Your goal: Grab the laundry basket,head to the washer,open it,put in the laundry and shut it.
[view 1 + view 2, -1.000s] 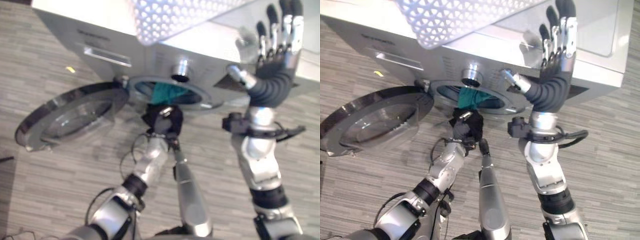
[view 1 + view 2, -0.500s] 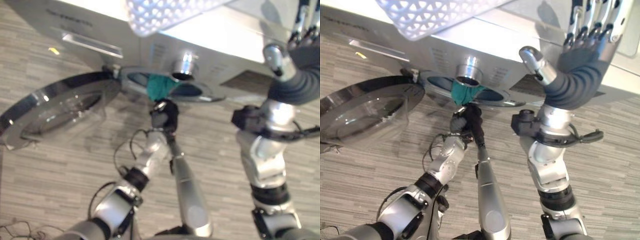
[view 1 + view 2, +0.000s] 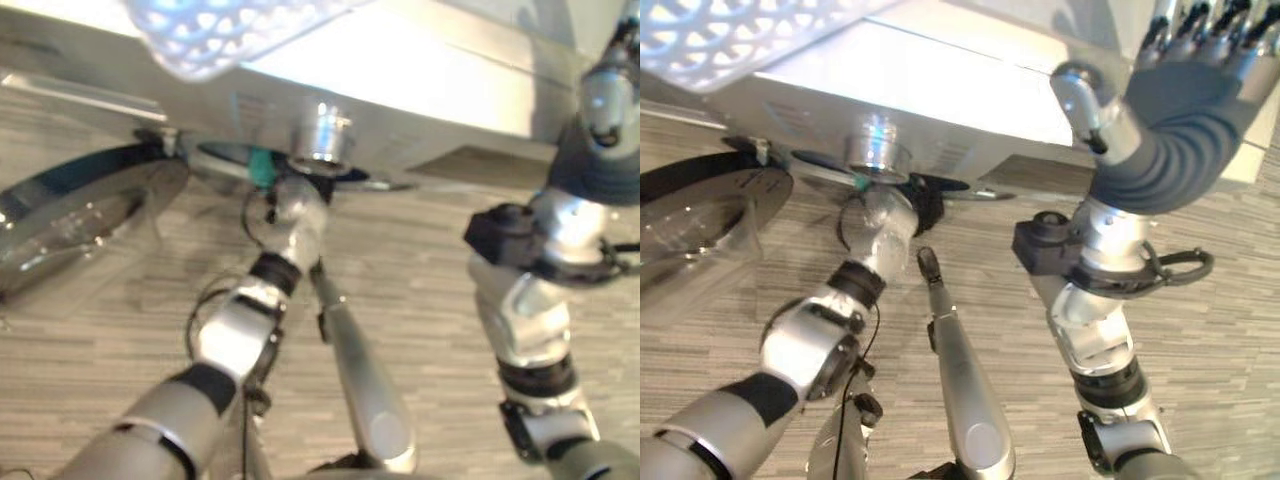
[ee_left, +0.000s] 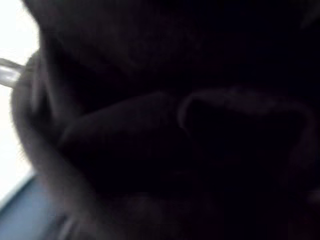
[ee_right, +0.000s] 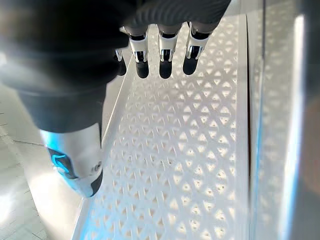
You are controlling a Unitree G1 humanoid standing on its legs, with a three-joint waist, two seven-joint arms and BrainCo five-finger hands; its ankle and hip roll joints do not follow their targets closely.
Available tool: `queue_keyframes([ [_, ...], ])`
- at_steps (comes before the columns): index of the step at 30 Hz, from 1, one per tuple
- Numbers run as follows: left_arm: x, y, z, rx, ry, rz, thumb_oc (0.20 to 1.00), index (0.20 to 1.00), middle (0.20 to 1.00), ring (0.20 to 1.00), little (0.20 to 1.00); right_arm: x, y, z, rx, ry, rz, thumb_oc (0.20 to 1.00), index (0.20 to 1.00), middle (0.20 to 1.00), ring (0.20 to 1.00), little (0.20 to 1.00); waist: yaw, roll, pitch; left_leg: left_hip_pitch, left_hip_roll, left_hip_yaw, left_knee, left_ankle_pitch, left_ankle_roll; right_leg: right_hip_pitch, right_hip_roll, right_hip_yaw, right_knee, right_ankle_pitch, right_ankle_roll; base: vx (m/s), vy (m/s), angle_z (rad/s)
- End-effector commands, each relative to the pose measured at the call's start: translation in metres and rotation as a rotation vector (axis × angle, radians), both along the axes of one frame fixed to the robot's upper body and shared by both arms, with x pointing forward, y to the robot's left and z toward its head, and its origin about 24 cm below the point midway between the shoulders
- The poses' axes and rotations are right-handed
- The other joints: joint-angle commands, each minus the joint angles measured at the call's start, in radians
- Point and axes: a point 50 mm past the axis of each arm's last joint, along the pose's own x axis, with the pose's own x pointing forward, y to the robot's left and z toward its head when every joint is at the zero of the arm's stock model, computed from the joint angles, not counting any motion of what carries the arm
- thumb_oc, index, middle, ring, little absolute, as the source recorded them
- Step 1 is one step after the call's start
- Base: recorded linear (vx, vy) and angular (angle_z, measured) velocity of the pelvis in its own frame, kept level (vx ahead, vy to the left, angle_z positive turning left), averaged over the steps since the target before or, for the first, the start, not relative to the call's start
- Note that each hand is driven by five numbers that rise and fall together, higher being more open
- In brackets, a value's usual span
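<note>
The silver washer (image 3: 430,85) stands in front of me with its round glass door (image 3: 75,215) swung open to the left. My left arm reaches into the drum opening and my left hand (image 3: 928,198) is mostly hidden inside it; its wrist view is dark. A strip of teal laundry (image 3: 260,168) shows at the opening's rim beside the wrist. The white lattice laundry basket (image 3: 730,35) rests on top of the washer. My right hand (image 3: 1185,85) is raised at the upper right, open, its straight fingers (image 5: 165,62) next to the basket's wall (image 5: 175,150).
A chrome dial (image 3: 320,135) sticks out of the washer's front just above the opening. Grey wood-look floor (image 3: 420,290) spreads in front of the machine. The open door takes up the space to the left of my left arm.
My left hand has gone forward from in front of the opening into the drum, and less teal cloth shows. The camera has dipped closer to the washer. The right hand stays raised.
</note>
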Motion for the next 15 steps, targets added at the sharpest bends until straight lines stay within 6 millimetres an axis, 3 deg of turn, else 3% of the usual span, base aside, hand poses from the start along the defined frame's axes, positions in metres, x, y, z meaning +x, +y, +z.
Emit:
queue_keyframes([
  [1, 0.005, 0.016, 0.053, -0.002, -0.091, 0.033, 0.200, 0.200, 0.200, 0.200, 0.200, 0.022, -0.018, -0.012, 0.065, 0.130, 0.000, 1.000, 1.000, 1.000, 1.000, 1.000, -0.017, 0.048, -0.020, 0.140, 0.144, -0.069, -0.024, -0.047, -0.037, -0.187, -0.016, -0.036, 0.204, -0.141, 0.147, 0.05, -0.078, -0.09],
  [3, 0.006, 0.042, 0.083, 0.039, -0.113, 0.073, 0.200, 0.200, 0.200, 0.200, 0.200, 0.017, -0.023, -0.008, 0.051, 0.099, 0.000, 1.000, 1.000, 1.000, 1.000, 1.000, -0.027, 0.065, -0.027, 0.144, 0.157, -0.059, -0.059, -0.017, -0.047, -0.215, -0.005, -0.043, 0.216, -0.148, 0.146, 0.06, -0.076, -0.12],
  [5, 0.001, 0.053, 0.114, 0.126, -0.172, 0.089, 0.200, 0.200, 0.200, 0.200, 0.200, 0.013, -0.030, -0.005, 0.038, 0.074, -0.015, 1.000, 1.000, 1.000, 1.000, 1.000, -0.032, 0.088, -0.028, 0.149, 0.166, -0.050, -0.088, 0.011, -0.056, -0.241, 0.006, -0.046, 0.233, -0.160, 0.146, 0.08, -0.066, -0.10],
  [6, -0.007, 0.049, 0.143, 0.180, -0.259, 0.075, 0.200, 0.200, 0.200, 0.200, 0.200, 0.009, -0.036, -0.003, 0.037, 0.055, -0.037, 1.000, 1.000, 1.000, 1.000, 1.000, -0.033, 0.110, -0.033, 0.151, 0.171, -0.049, -0.101, 0.034, -0.059, -0.260, 0.016, -0.046, 0.248, -0.167, 0.145, 0.07, -0.062, -0.07],
  [7, -0.007, 0.048, 0.144, 0.180, -0.262, 0.073, 0.200, 0.200, 0.200, 0.200, 0.200, 0.009, -0.036, -0.002, 0.038, 0.052, -0.038, 1.000, 1.000, 1.000, 1.000, 1.000, -0.030, 0.111, -0.033, 0.149, 0.172, -0.049, -0.104, 0.037, -0.060, -0.264, 0.017, -0.047, 0.251, -0.168, 0.144, 0.04, -0.066, -0.01],
  [10, -0.031, 0.000, 0.195, 0.318, -0.463, -0.012, 0.200, 0.200, 0.200, 0.200, 0.200, 0.002, -0.044, 0.000, 0.045, 0.018, -0.093, 1.000, 1.000, 1.000, 1.000, 1.000, -0.027, 0.145, -0.046, 0.140, 0.183, -0.043, -0.116, 0.063, -0.065, -0.296, 0.025, -0.054, 0.277, -0.182, 0.141, 0.04, -0.045, 0.06],
  [12, -0.057, -0.034, 0.223, 0.300, -0.630, -0.110, 0.200, 0.200, 0.200, 0.200, 0.200, 0.000, -0.043, 0.001, 0.047, 0.011, -0.108, 1.000, 1.000, 1.000, 1.000, 1.000, -0.027, 0.164, -0.052, 0.133, 0.188, -0.038, -0.117, 0.075, -0.065, -0.311, 0.029, -0.061, 0.291, -0.187, 0.140, 0.05, -0.037, 0.10],
  [13, -0.075, -0.055, 0.235, 0.307, -0.732, -0.165, 0.200, 0.200, 0.200, 0.200, 0.200, -0.001, -0.044, 0.002, 0.058, 0.006, -0.128, 1.000, 1.000, 1.000, 1.000, 1.000, -0.020, 0.174, -0.060, 0.121, 0.193, -0.040, -0.117, 0.077, -0.066, -0.326, 0.034, -0.065, 0.299, -0.193, 0.137, 0.05, -0.054, 0.14],
  [14, -0.116, -0.093, 0.250, 0.314, -0.940, -0.284, 0.200, 0.200, 0.200, 0.200, 0.200, -0.005, -0.046, 0.001, 0.056, 0.000, -0.156, 1.000, 1.000, 1.000, 1.000, 1.000, -0.014, 0.191, -0.074, 0.110, 0.198, -0.036, -0.117, 0.079, -0.064, -0.344, 0.038, -0.065, 0.309, -0.198, 0.135, 0.05, -0.053, 0.16],
  [15, -0.136, -0.105, 0.255, 0.316, -1.034, -0.337, 0.200, 0.200, 0.200, 0.200, 0.200, -0.007, -0.046, 0.001, 0.047, -0.007, -0.167, 1.000, 1.000, 1.000, 1.000, 1.000, -0.014, 0.197, -0.076, 0.108, 0.199, -0.034, -0.117, 0.083, -0.064, -0.349, 0.041, -0.065, 0.310, -0.198, 0.134, 0.03, -0.055, 0.15],
])
